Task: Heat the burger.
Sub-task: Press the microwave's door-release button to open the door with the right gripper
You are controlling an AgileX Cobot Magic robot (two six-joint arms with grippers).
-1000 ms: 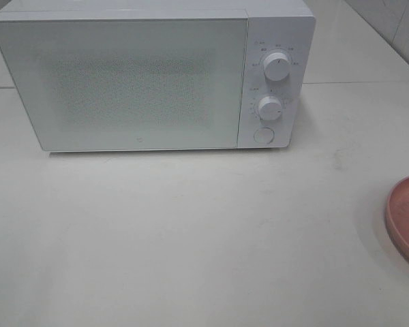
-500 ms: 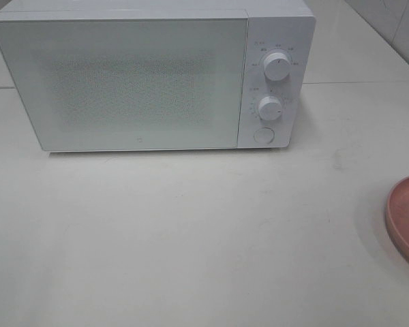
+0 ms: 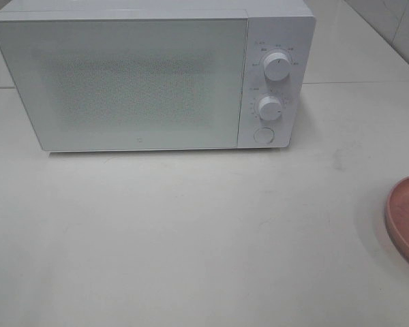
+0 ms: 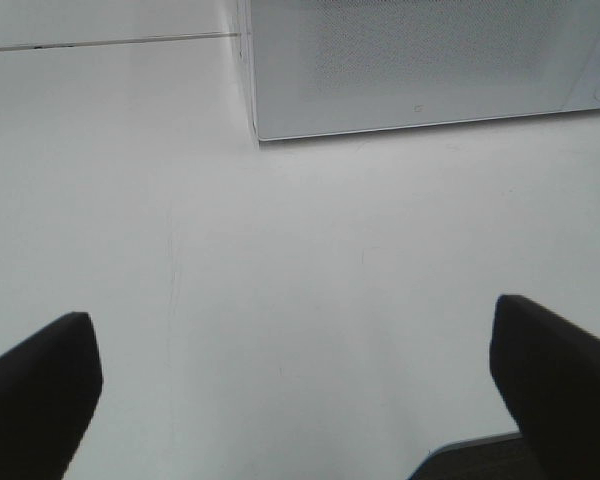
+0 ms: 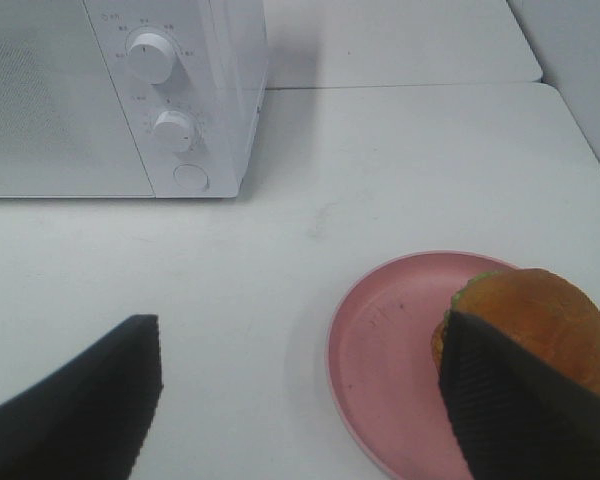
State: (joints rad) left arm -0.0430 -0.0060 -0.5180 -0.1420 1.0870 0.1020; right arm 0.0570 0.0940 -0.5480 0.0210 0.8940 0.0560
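The burger (image 5: 536,318), with its glossy brown bun and a green lettuce edge, sits on a pink plate (image 5: 385,350) in the right wrist view. One dark finger (image 5: 515,405) of my open right gripper (image 5: 300,400) covers part of it, and nothing is between the jaws. The exterior high view shows only the plate's rim (image 3: 403,214) at the right edge, with the burger out of frame. My left gripper (image 4: 295,400) hangs open over bare table in front of the white microwave (image 4: 420,60). Neither gripper appears in the exterior high view.
The microwave (image 3: 123,82) stands at the back of the white table (image 3: 191,238) with its door shut. Two knobs (image 3: 277,66) (image 3: 269,107) and a round button (image 3: 263,135) sit on its right panel. A table seam runs behind it.
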